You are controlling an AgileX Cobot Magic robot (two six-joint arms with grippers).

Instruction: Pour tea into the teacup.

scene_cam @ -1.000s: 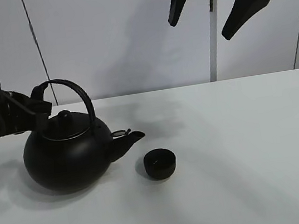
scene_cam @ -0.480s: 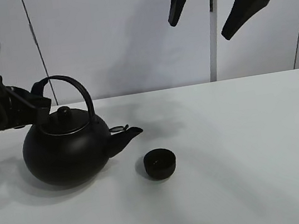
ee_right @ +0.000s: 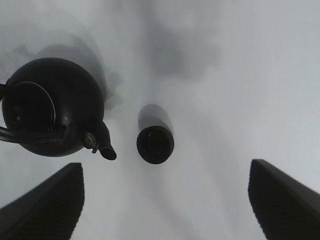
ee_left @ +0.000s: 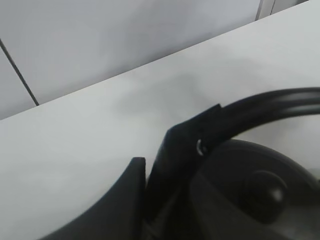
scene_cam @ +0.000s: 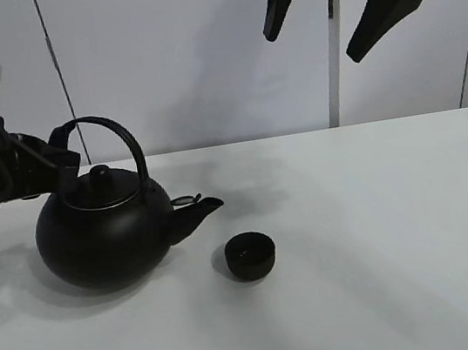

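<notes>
My left gripper [scene_cam: 62, 157] pinches the kettle [scene_cam: 107, 242] by its handle [scene_cam: 126, 145] at frame left, my right gripper [scene_cam: 313, 46] hangs open upper right, and the teacup [scene_cam: 250, 255] sits lower centre, near the spout [scene_cam: 200, 212].

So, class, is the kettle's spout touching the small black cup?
Apart. The right wrist view shows bare table between the spout and the cup; the exterior high view agrees.

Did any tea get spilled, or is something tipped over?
No, nothing stands out. The kettle is upright with its lid on, and the left gripper is clamped on its handle. The teacup stands upright just beside the spout, not touching it. The table looks dry, with no puddles or drips that I can see.
</notes>
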